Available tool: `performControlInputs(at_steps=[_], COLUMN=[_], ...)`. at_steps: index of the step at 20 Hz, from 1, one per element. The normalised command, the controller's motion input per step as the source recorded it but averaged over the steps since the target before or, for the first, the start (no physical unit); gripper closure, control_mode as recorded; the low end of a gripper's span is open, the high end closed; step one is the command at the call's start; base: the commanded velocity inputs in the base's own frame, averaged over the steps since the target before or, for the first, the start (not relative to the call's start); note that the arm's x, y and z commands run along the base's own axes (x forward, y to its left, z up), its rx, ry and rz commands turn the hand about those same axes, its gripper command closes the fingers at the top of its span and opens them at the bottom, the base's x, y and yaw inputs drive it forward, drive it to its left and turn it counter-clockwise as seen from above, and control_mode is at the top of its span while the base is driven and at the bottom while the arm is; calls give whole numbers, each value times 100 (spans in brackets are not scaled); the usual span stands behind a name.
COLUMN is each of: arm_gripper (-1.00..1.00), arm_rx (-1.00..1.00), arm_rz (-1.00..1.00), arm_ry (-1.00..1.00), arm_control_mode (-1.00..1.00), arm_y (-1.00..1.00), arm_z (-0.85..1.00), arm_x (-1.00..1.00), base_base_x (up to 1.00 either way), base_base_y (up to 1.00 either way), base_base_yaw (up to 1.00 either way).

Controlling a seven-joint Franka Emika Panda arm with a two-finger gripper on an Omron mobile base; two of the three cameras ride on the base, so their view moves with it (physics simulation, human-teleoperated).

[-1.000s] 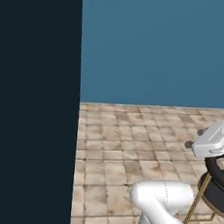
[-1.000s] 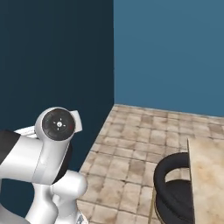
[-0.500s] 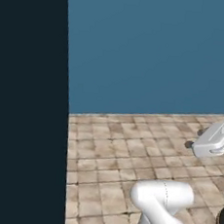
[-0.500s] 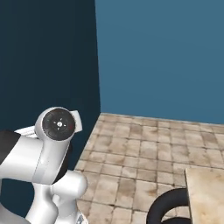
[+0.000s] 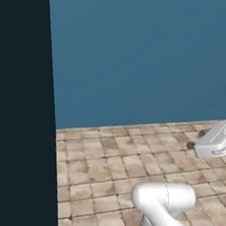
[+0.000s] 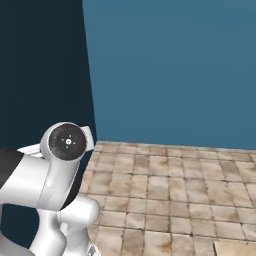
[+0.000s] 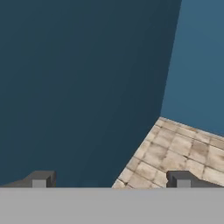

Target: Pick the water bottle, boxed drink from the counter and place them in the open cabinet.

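Blue walls, tiled floor; fingers apart (seemingly empty).

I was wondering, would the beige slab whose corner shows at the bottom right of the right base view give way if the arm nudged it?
Probably not: the beige slab looks flat, hard-edged and stone-like, so likely stiff and heavy. Its mottled surface seems smooth, perhaps slippery. Only a corner shows, so its support is unknowable.

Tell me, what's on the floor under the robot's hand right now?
Bare tiled floor meeting two blue walls. The gripper holds nothing between its spread fingertips. The floor directly beneath the arm is covered by its white body.
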Motion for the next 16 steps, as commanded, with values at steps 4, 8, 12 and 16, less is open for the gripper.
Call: performControlInputs(at_steps=[4,8,12,16], arm_gripper=[-100,-100,-100,-100], arm_rx=[0,0,0,0], arm_rz=[0,0,0,0], arm_ry=[0,0,0,0], arm_control_mode=[100,100,100,100], arm_y=[0,0,0,0], arm_z=[0,0,0,0], arm_x=[0,0,0,0], base_base_x=[74,62,60,54], base_base_y=[17,16,15,12], base_base_yaw=[-35,-48,-49,-54])
